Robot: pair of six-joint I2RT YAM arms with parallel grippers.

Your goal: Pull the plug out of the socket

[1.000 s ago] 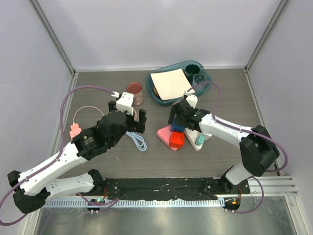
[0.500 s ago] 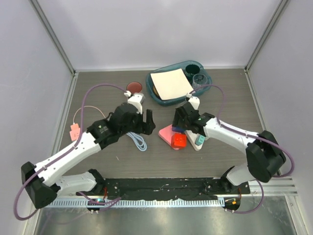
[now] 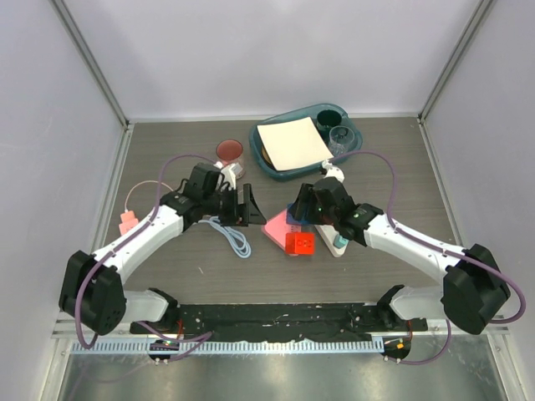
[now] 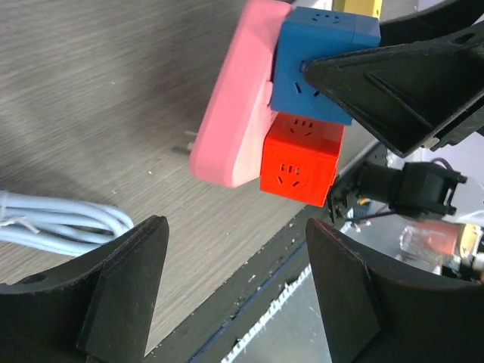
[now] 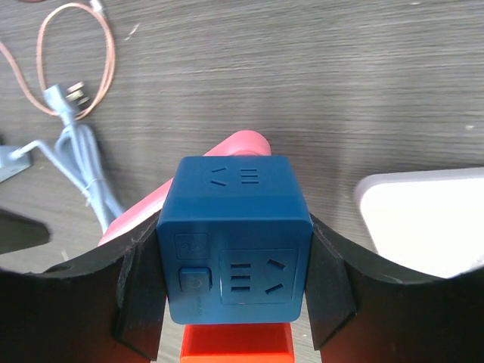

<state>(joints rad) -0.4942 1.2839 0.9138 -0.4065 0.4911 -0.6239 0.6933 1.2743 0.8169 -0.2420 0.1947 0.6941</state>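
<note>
- Top external: pink block lies at the 9 o'clock edge of the table, long axis roughly 12–6. Its thin pink cord leaves the 12 o'clock end and arcs toward 2.
- Pale-blue cord is coiled at 4 o'clock of the block.
- Left gripper has jaws apart with nothing between them, facing 3 toward the red cube.
- Right gripper is clamped on the blue outlet cube, which is the plug; whether it is plugged into the pink socket I cannot tell.

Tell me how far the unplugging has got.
Done: the blue plug is gripped and lifted, and whether it is still plugged in I cannot tell. In hand: the right gripper is clamped on the blue plug, the left gripper open near the red cube. Left: if it is still in, gripping the pink socket with the left gripper and pulling the plug free.
</note>
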